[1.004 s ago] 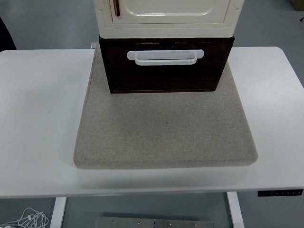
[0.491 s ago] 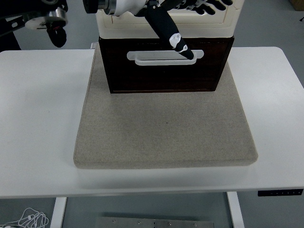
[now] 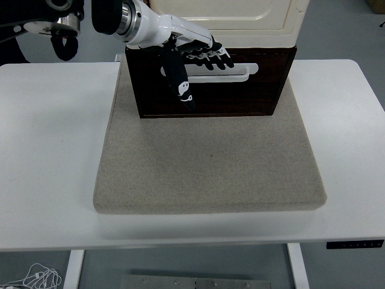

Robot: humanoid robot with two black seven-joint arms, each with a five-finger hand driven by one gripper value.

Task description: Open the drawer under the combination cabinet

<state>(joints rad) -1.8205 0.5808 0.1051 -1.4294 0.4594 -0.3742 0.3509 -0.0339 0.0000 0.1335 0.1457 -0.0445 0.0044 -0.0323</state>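
Observation:
A cream cabinet stands on a dark brown drawer with a white bar handle, at the back of a grey felt mat. My left hand reaches in from the top left. Its fingers lie spread over the left part of the handle and the thumb points down across the drawer front. It grips nothing. The drawer is closed. The right arm is out of view.
The mat lies on a white table. A control panel sits on the table's front right edge. White cables lie on the floor at the lower left.
At first no arm showed. The left hand came in from the top and has now dropped lower and leftward onto the drawer front, fingers over the handle.

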